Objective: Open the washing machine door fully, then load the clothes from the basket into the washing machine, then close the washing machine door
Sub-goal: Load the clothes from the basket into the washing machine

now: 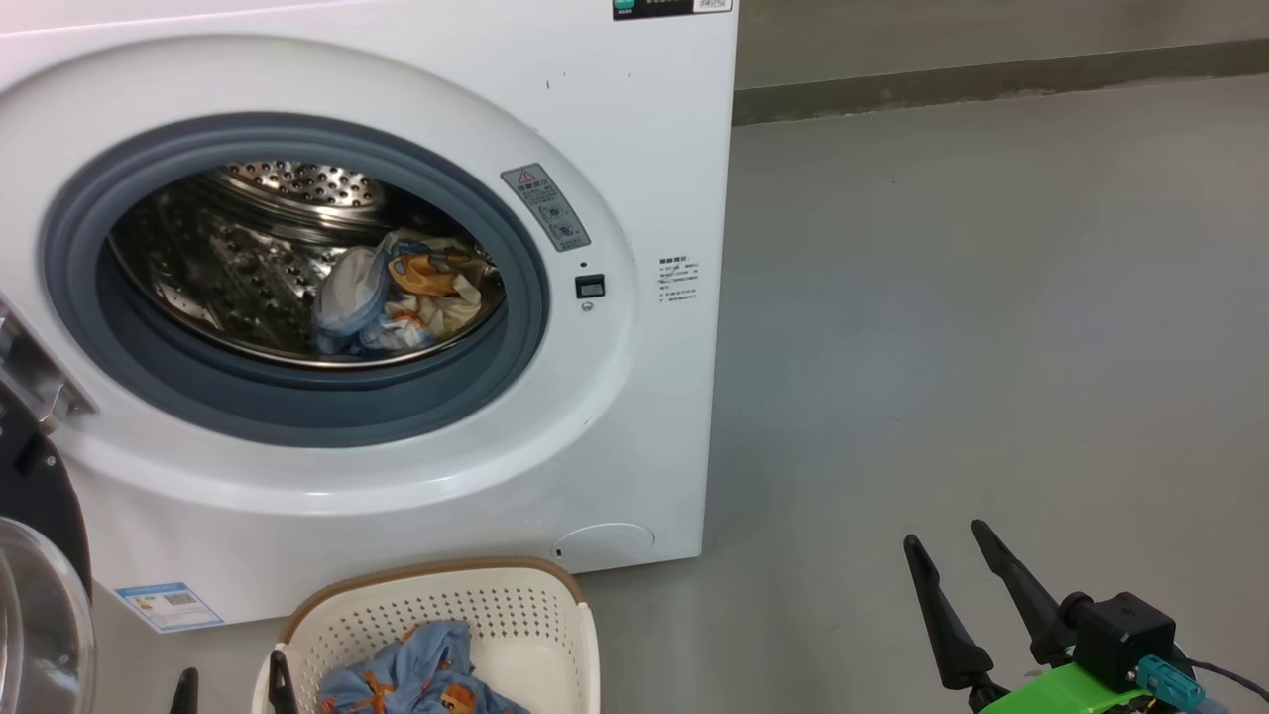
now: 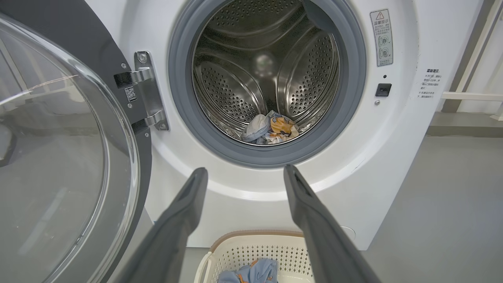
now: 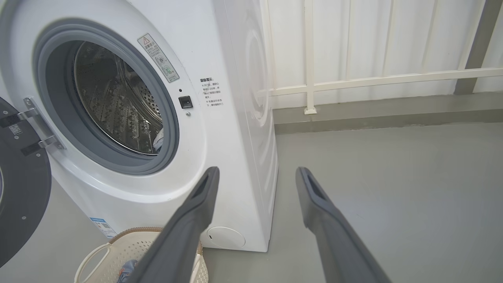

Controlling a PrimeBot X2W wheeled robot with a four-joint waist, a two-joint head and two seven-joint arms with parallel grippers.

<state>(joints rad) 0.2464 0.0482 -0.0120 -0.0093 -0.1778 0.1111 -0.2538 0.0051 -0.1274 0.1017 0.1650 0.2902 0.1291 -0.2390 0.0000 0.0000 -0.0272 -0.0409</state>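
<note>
The washing machine (image 1: 634,178) stands with its door (image 1: 40,595) swung wide to the left; the door's glass bowl (image 2: 51,165) and metal hinge (image 2: 147,90) show in the left wrist view. One piece of the clothes (image 1: 397,293) lies low in the steel drum (image 2: 235,78). More blue clothes (image 1: 416,679) sit in the cream basket (image 1: 426,573) on the floor before the machine. My left gripper (image 1: 233,684) is open by the basket's left rim, empty, its fingers pointing at the drum (image 2: 244,171). My right gripper (image 1: 945,535) hangs open and empty to the right of the machine (image 3: 257,171).
Bare grey floor (image 1: 991,347) stretches to the right of the machine. A white railing (image 3: 353,82) and a low kerb (image 3: 373,118) run along the wall behind. The open door takes up the space on the left.
</note>
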